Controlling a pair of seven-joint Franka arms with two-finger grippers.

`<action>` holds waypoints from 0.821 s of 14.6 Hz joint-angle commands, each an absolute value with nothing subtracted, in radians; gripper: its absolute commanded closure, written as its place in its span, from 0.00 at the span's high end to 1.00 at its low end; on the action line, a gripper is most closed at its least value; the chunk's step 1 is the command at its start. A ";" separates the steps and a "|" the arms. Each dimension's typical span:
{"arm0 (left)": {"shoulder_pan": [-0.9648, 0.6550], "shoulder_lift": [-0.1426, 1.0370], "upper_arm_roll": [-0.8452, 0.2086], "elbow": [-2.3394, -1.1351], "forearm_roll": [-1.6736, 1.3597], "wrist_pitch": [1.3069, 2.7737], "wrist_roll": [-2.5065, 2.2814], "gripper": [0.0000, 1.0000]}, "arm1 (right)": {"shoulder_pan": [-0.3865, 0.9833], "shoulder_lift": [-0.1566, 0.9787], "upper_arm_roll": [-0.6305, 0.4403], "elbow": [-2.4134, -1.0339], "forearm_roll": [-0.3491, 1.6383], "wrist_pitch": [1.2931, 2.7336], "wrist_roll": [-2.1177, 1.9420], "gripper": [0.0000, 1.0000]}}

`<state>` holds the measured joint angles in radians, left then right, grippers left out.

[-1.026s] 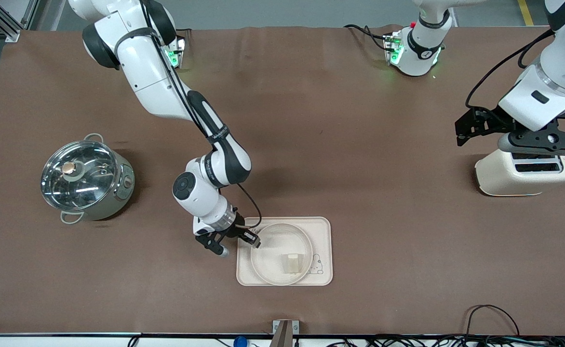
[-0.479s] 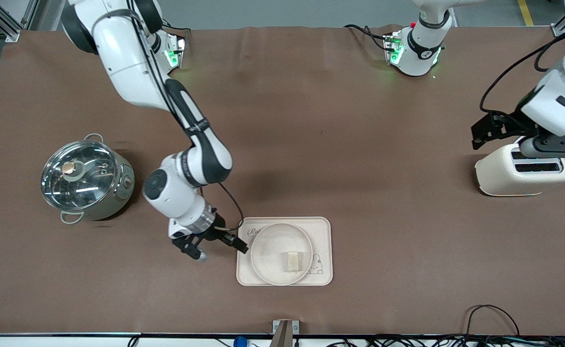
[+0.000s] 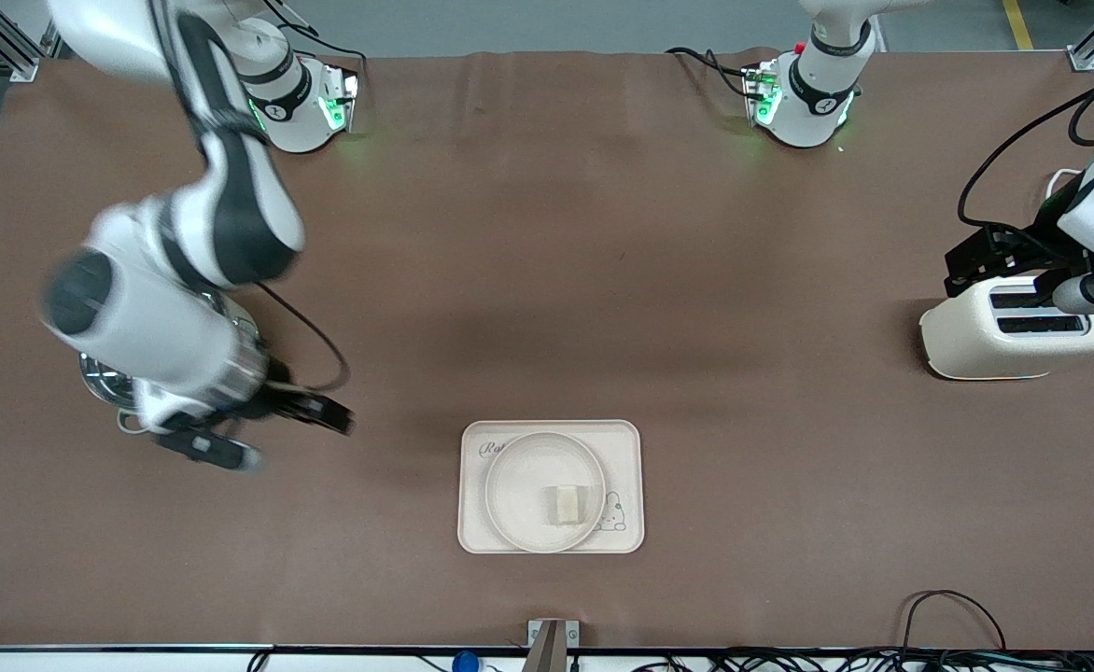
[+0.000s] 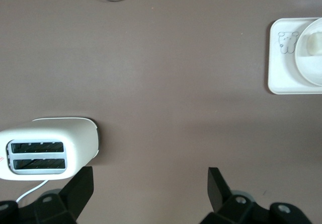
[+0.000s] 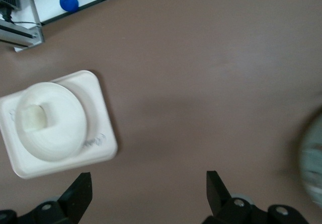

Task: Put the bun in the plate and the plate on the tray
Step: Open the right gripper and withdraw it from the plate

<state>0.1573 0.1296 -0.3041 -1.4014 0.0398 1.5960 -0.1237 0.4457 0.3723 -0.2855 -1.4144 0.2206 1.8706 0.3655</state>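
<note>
The pale cream bun (image 3: 567, 505) lies in the round off-white plate (image 3: 521, 478), and the plate sits on the cream tray (image 3: 624, 446) with the bunny drawing. They also show in the right wrist view: bun (image 5: 31, 120), plate (image 5: 60, 133), tray (image 5: 98, 133). The left wrist view shows the tray (image 4: 282, 63) and part of the plate (image 4: 309, 68). My right gripper (image 3: 293, 437) is open and empty, up over bare table between the pot and the tray. My left gripper (image 3: 1009, 271) is open and empty above the toaster.
A steel pot (image 3: 104, 378) with a glass lid stands toward the right arm's end, mostly hidden under the right arm. A cream toaster (image 3: 1014, 334) stands toward the left arm's end, also in the left wrist view (image 4: 48, 146). Cables run along the table's near edge.
My right gripper has let go at the plate's rim and swung away from the tray toward the pot. My left gripper has drifted a little toward its own end, over the toaster.
</note>
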 commanded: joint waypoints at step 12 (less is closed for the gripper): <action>0.193 0.060 -0.310 -1.483 0.028 1.683 -0.083 1.00 | 0.042 -0.032 -0.100 -1.473 -0.003 1.464 0.017 1.00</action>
<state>0.1906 0.0745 -0.3057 -1.4807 0.0082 1.6781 -0.0876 0.1205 0.0064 -0.1961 -1.4504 0.0378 1.4830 0.0444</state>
